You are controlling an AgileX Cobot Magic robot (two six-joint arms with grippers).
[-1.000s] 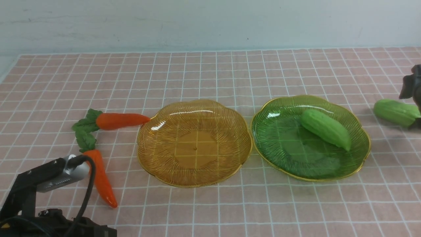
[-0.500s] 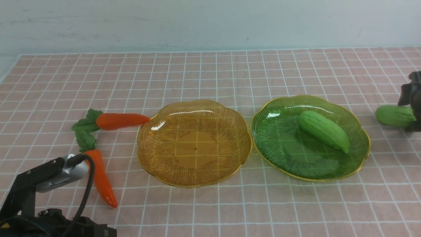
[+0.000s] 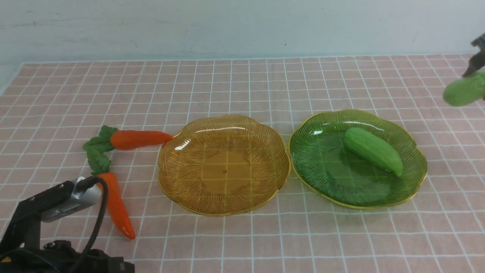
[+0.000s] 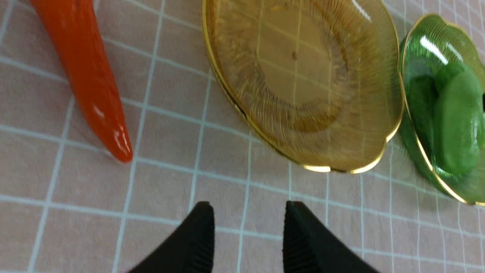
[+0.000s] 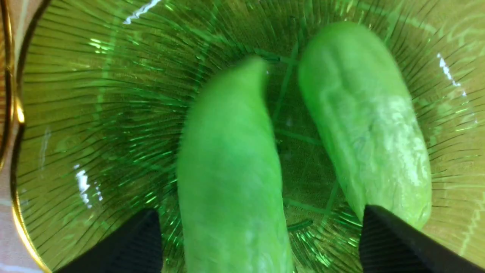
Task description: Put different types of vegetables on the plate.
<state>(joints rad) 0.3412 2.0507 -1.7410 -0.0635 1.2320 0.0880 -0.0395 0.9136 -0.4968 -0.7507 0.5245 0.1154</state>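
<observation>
Two orange carrots (image 3: 138,139) (image 3: 115,204) lie on the cloth left of the amber plate (image 3: 223,167). One green gourd (image 3: 373,150) rests on the green plate (image 3: 326,170). A second gourd (image 3: 464,90) hangs in the air at the far right, just under my right gripper (image 3: 478,57). In the right wrist view this gourd (image 5: 231,170) is held between the fingers of my right gripper (image 5: 259,210), above the green plate (image 5: 94,113) beside the other gourd (image 5: 363,125). My left gripper (image 4: 248,206) is open and empty, low over the cloth near a carrot (image 4: 91,79).
The pink checked cloth covers the whole table up to a pale wall at the back. The amber plate (image 4: 303,76) holds nothing. My left arm's camera housing (image 3: 57,201) and cable fill the near left corner, partly covering the nearer carrot.
The second gourd has gone up from the cloth at the far right into the air with my right gripper. The left arm, carrots and plates have stayed put.
</observation>
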